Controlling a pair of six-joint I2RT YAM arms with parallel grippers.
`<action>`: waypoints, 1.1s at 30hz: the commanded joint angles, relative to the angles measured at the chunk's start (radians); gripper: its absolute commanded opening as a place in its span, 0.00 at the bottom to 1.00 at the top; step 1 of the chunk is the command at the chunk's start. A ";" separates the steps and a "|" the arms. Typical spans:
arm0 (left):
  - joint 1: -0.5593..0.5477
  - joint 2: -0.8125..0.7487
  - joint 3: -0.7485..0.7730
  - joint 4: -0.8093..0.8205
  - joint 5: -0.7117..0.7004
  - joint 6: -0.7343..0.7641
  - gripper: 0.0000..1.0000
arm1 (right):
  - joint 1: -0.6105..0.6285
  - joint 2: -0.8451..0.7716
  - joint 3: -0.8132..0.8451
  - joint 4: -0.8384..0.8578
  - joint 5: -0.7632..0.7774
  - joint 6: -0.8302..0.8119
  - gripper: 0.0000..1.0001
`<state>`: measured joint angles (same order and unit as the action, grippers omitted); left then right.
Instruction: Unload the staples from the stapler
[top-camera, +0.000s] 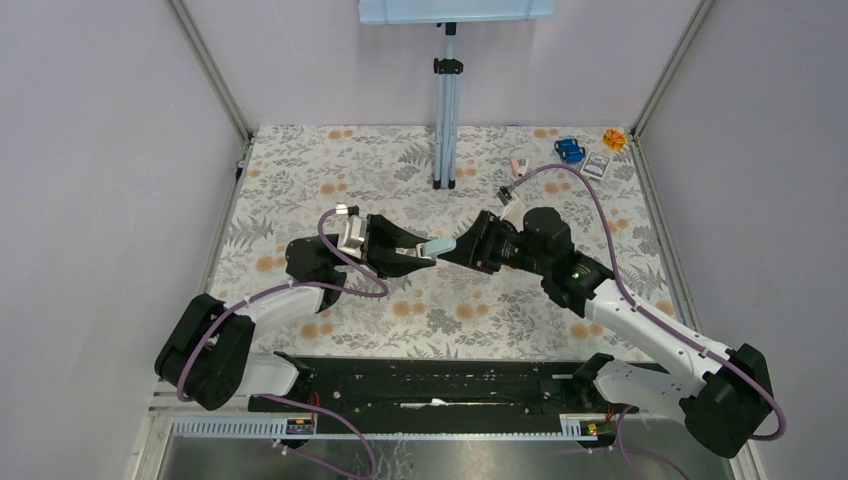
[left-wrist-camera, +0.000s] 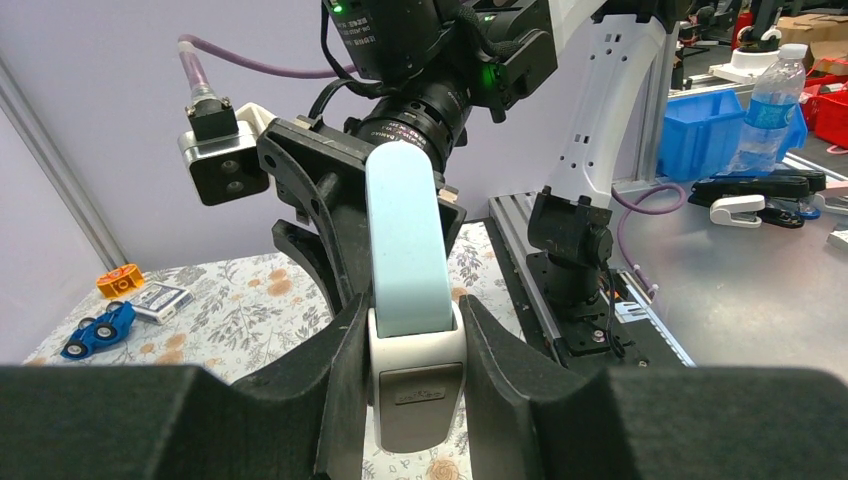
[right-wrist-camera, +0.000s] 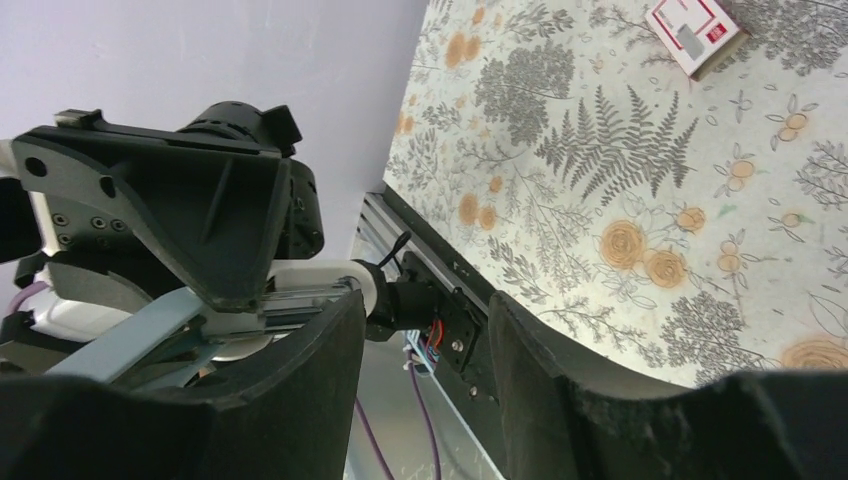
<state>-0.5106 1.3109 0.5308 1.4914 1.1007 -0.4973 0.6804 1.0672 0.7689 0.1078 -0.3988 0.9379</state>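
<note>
- The stapler, pale blue on top and white underneath, is held up off the flowered table. It lies roughly level between the 2 arms, in the middle of the overhead view.
- The left gripper has its 2 fingers clamped on the stapler's white back end, 1 on each side, at the bottom centre of the left wrist view.
- The right gripper is at the stapler's front tip with its fingers apart. In the right wrist view the stapler sits at the lower left, beside 1 finger rather than between the 2.
- I cannot see any staples or the tray that carries them.
- Risk, as I judge it: the right fingers look off to 1 side of the tip, so closing here could pinch air or shove the stapler sideways.
- A hard pull on the lid could twist the smooth body out of the left grip and drop it.
- Staples freed in mid-air could scatter over the busy pattern and be hard to find.
</note>
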 joint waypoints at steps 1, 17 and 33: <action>-0.005 -0.004 0.035 0.116 0.001 0.007 0.00 | -0.001 -0.033 0.044 -0.038 0.066 -0.041 0.55; -0.005 0.011 0.034 0.115 0.011 0.011 0.00 | -0.001 -0.094 -0.005 0.049 0.095 0.000 0.56; -0.002 0.225 0.082 0.068 0.079 -0.017 0.00 | -0.001 -0.256 -0.025 -0.460 0.669 -0.002 0.60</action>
<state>-0.5106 1.5063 0.5556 1.4944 1.1561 -0.5098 0.6804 0.8616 0.7570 -0.3161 0.1551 0.9318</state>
